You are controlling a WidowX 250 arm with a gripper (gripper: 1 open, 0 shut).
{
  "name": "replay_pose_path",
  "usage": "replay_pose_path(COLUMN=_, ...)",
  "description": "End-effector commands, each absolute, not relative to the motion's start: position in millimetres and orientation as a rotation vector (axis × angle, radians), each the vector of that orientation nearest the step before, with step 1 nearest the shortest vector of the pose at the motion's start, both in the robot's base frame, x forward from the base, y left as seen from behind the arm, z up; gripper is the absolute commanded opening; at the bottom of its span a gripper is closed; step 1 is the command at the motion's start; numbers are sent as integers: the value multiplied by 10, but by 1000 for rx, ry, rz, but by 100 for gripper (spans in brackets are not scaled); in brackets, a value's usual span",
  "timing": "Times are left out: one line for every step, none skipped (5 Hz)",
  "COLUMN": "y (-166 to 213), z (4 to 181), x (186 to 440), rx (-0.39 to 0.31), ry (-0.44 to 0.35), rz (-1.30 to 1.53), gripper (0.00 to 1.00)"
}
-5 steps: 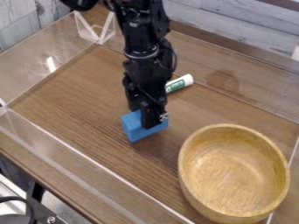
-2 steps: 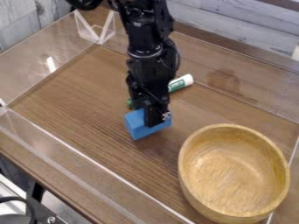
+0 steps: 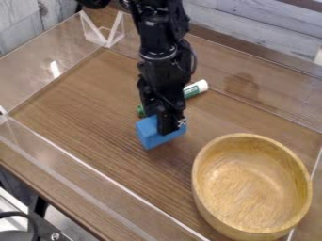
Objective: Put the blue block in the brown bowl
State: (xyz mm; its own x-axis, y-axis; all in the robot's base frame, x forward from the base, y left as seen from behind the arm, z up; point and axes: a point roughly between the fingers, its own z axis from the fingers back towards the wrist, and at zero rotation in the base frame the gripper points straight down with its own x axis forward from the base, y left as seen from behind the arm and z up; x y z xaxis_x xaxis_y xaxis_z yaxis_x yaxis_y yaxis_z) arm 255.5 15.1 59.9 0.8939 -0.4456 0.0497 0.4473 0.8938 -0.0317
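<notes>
The black robot arm (image 3: pixel 158 47) comes in from the top of the picture and hangs almost straight down, its jointed dark links and cables ending low over the brown wooden desk (image 3: pixel 78 111). The black fingers (image 3: pixel 161 119) point downward and are closed on the plain bright blue, matte rectangular block (image 3: pixel 156 136). The block sits directly below and between the fingertips, its lower part showing beneath them and one corner tipped toward the near side of the desk. Whether its underside touches the wood cannot be told.

Just behind the fingers, partly covered by the arm, lies a green-and-white marker (image 3: pixel 194 89), slanting across the desk with its white end farther off to the picture's right. Any writing on it is too small to read, and no lettering can be made out on the arm.

The large round light-brown wooden bowl (image 3: pixel 251 185), thick-rimmed and grained, stands to the right of the fingers and nearer the camera, apart from the block. Well off to the left of the fingers and farther back, beside the arm's upper part, a white open-framed object (image 3: pixel 104 30) stands near the desk's far edge.
</notes>
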Motion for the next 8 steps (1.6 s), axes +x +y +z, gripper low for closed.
replay_pose_path(y=134, z=790, x=2665, rx=-20, ry=-106, rz=-468, gripper=0)
replay_pose_path(y=124, z=810, x=2664, rx=-21, ry=-109, rz=-463, gripper=0)
replay_pose_path(y=115, z=820, x=2663, rx=-22, ry=-113, rz=-459, gripper=0)
replay_pose_path(y=106, z=827, x=2662, rx=-23, ry=-116, rz=-454, gripper=0)
replay_pose_path(y=88, z=858, x=2658, rx=-22, ry=-119, rz=-448, gripper=0)
replay_pose_path(y=62, z=895, x=2653, rx=-22, ry=-121, rz=-441, gripper=0)
replay_pose_path(y=34, z=930, x=2647, rx=-21, ry=-124, rz=-435, gripper=0)
replay_pose_path(y=-3, z=968, x=2643, rx=-20, ry=-128, rz=-429, gripper=0)
